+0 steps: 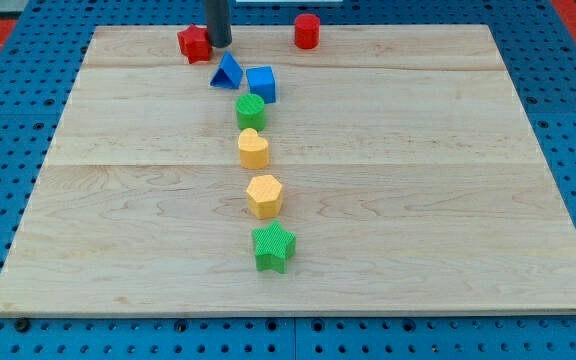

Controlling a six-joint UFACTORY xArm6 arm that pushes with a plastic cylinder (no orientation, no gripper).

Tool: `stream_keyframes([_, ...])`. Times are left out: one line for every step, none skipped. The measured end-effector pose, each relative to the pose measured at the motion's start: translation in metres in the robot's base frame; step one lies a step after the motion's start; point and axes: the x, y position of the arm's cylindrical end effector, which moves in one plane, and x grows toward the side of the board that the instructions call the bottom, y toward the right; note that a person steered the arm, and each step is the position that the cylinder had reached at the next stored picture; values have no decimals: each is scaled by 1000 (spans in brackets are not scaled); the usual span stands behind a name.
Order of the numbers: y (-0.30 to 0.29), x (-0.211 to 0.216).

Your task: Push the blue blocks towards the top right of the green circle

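My tip [218, 45] stands near the view's top edge of the wooden worktop [448, 200], at the lower end of the dark rod that comes down from above the frame. The arm carries no pincer, so there is nothing released or clenched to report; the rod simply rests with its end on the board. The tip sits just beside the right side of a red block [195, 43] of uneven, roughly star-like outline; whether the two touch cannot be told.

Just below the tip lies the blue triangle [227, 71], and touching or nearly touching it on the view's right is the blue cube [261, 83]. The tip is above and slightly left of both blue blocks, close to the triangle but apart from it.

Directly under the blue cube, just beside its lower left corner, stands the green circle [250, 110]. The blue blocks thus lie along the top of the green circle, the triangle at its upper left, the cube at its upper right.

Below the green circle a column runs down the middle of the board: a yellow heart [253, 149], a yellow hexagon [264, 195], then a green star [273, 247]. A red cylinder [307, 31] stands alone near the top edge, well to the right of the tip.
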Motion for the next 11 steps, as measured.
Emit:
stream_keyframes([-35,-10])
stream_keyframes([-100,-10])
stream_keyframes([-117,2])
stream_keyframes([-63,22])
stream_keyframes([-12,25])
stream_keyframes([30,25])
stream_keyframes([-2,28])
stream_keyframes([-5,58])
stream_keyframes([-2,86])
stream_keyframes([0,103])
stream_keyframes([21,107])
